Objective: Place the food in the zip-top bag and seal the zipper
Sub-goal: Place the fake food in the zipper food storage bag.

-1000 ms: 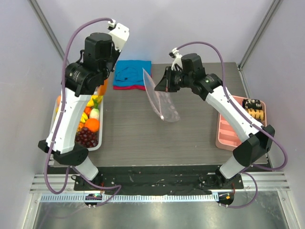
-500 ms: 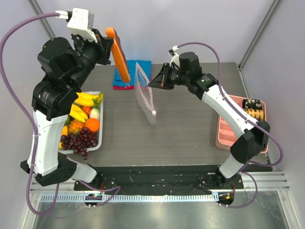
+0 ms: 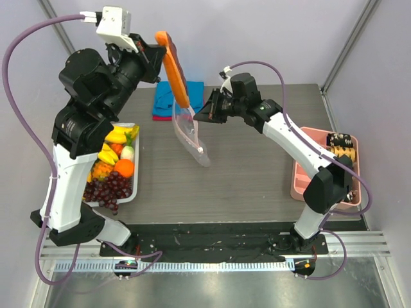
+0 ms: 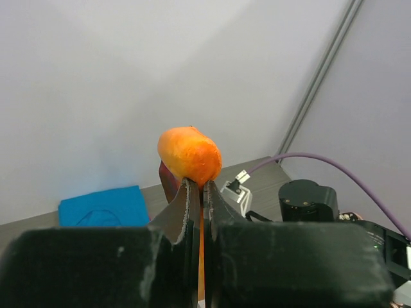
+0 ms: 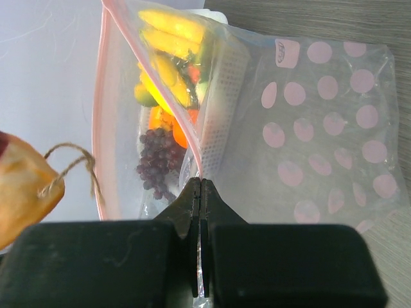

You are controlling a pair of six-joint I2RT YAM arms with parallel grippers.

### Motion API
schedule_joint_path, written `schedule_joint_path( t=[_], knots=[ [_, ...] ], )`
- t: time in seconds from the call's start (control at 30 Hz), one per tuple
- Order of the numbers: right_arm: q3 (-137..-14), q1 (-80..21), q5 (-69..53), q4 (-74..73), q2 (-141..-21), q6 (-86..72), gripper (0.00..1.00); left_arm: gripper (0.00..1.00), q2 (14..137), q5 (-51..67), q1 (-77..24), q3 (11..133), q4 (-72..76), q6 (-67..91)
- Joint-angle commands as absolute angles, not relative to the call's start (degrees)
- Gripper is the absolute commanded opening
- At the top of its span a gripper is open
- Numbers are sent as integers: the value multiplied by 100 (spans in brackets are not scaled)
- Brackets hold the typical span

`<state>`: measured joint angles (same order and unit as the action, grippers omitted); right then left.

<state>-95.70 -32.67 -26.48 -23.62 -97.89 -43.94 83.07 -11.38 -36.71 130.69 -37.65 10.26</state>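
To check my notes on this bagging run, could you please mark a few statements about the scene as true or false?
1. The left hand is shut on the carrot piece, held up in the air. True.
2. The right hand is open and clear of the zip-top bag. False: it is shut on the bag's edge, holding the bag up.
3. The grape bunch is inside the bag. False: it lies in the white tray on the left.
4. The folded cloth lies at the back of the table. True.
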Motion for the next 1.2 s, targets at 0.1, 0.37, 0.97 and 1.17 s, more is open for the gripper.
schedule_joint_path(
  t=[0.1,0.37,0.97,1.17],
  knots=[
    [-9896,-3305,-2496,-2171,-9730,-4474,1,0,8042,-1476,-4008,12587,-3313,906],
    [-10212,-3278,-2645,-2153,-9721,-4728,1,0,7717,-2091,-4122,11524,-3358,493],
    [-10213,-3270,-2892,-1670,-9782,-5264,1,0,7199,-1977,-4070,9994,-2409,2345],
    [-9933,-3094,-2918,-1425,-9581,-5378,1,0,7356,-796,-3263,9817,-3268,3663]
  ],
)
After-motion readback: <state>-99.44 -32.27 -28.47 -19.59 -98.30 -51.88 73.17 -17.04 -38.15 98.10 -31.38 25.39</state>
